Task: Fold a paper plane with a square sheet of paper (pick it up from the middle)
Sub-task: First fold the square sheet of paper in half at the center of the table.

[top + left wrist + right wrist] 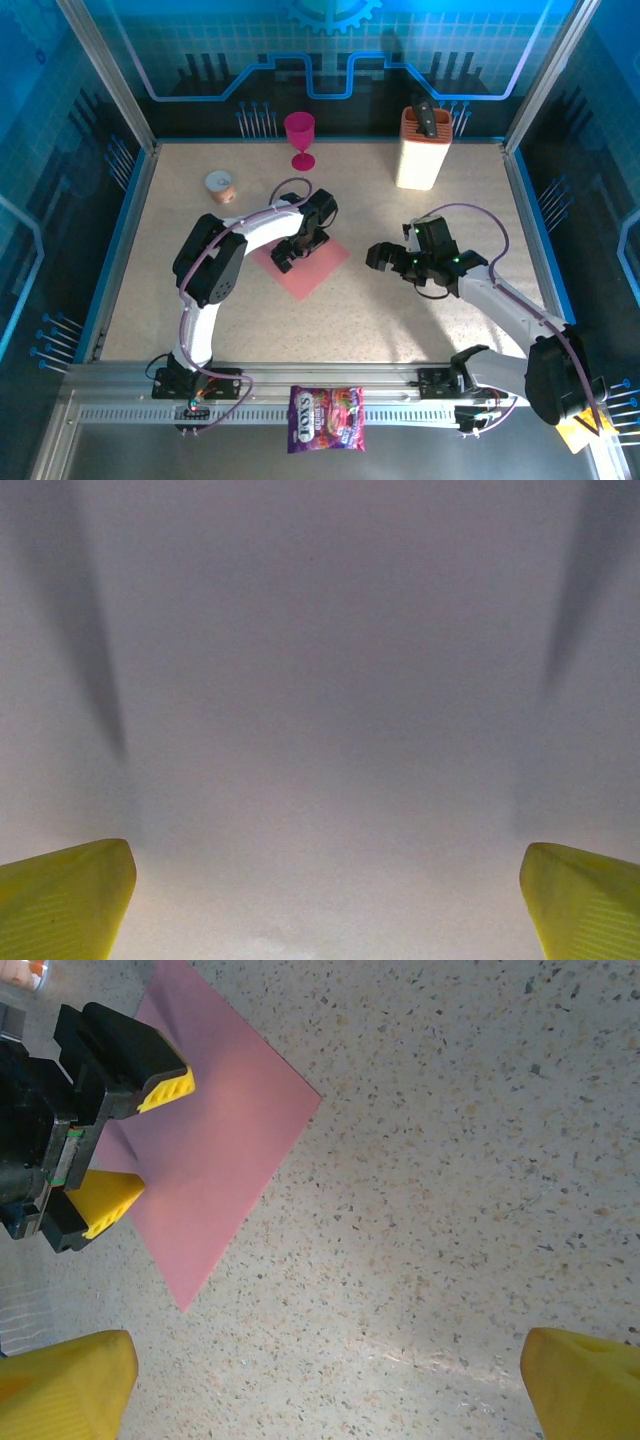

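Spread wide over the thin pink square sheet of paper (318, 268), the left gripper (297, 250) could crumple it by squeezing crooked.

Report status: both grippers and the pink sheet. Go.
Left gripper open, low over middle of the square sheet of paper. Right gripper open, over bare table beside it. Sheet flat, not lifted. Nothing blocking.

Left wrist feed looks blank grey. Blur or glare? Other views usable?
Left wrist: no glare, just a textureless pale surface close under the left gripper, colour washed out, soft shadow streaks in both upper corners. Right wrist: sharp; square sheet of paper and speckled table crisp, faint sheen low centre. Top external: clear, blue cast round the edges.
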`<state>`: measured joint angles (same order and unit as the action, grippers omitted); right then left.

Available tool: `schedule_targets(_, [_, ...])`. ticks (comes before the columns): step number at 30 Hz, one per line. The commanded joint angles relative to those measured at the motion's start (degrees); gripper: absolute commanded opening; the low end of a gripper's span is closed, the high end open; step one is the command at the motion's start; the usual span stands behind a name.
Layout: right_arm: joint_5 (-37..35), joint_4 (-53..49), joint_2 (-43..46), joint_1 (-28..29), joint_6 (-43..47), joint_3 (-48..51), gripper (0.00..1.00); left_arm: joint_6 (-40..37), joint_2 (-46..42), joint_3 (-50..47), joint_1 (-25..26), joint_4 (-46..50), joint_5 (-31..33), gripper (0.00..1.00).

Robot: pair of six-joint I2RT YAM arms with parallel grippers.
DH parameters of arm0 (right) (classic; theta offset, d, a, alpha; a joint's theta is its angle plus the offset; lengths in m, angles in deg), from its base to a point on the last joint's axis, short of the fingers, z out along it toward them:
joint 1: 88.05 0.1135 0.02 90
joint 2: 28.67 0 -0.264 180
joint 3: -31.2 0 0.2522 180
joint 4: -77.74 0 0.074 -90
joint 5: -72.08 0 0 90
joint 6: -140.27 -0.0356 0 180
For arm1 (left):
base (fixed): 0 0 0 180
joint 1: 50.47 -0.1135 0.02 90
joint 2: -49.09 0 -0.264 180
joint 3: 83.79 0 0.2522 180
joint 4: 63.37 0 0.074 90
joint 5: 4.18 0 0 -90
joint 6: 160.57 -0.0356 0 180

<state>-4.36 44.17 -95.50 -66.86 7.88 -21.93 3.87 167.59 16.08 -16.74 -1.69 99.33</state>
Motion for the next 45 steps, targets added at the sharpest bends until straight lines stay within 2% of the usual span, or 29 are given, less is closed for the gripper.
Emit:
schedule_targets(1, [-0.61, 0.36, 0.6, -0.27, -0.36, 0.38, 0.99, -0.36, 1.51, -0.5, -0.38, 1.21, -1.69, 1.0])
schedule_targets(16, [-1.53, -0.73, 2.3, -1.34, -0.74, 0.91, 0.99, 0.96, 2.18, -3.96, -0.89, -0.79, -2.4, 0.97])
schedule_targets(26, [-1.61, -1.46, 3.44, -1.86, -0.81, 1.31, 0.99, -0.45, 0.32, -7.18, -0.78, -4.06, -1.84, 0.82])
schedule_targets(30, [-1.61, -1.53, 3.54, -1.94, -0.77, 1.25, 0.99, -3.7, -2.55, -7.09, -0.01, -3.51, 1.49, 0.73])
schedule_targets(34, [-1.7, -1.46, 3.46, -2.04, -0.75, 1.44, 0.99, -8.78, -6.46, -6.57, 1.29, -3.41, 4.75, 0.57])
schedule_targets(36, [-1.75, -1.45, 3.29, -2.11, -0.72, 1.54, 0.99, -12.42, -8.49, -6.41, 2.13, -4.27, 5.78, 0.43])
schedule_targets(37, [-1.87, -1.37, 3.21, -2.12, -0.77, 1.56, 0.99, -13.62, -9.4, -6.34, 2.44, -4.44, 6.01, 0.4])
schedule_targets(41, [-1.67, -1.42, 3.02, -2.3, -0.69, 1.58, 0.99, -20.46, -14.28, -7.79, 4.21, -9.06, 4.34, 0.38])
schedule_targets(45, [-2.09, -2.17, 3.19, -2.86, -0.42, 1.28, 0.99, -28.31, -21.61, -12.25, 7.98, -19.15, -0.04, 0.4])
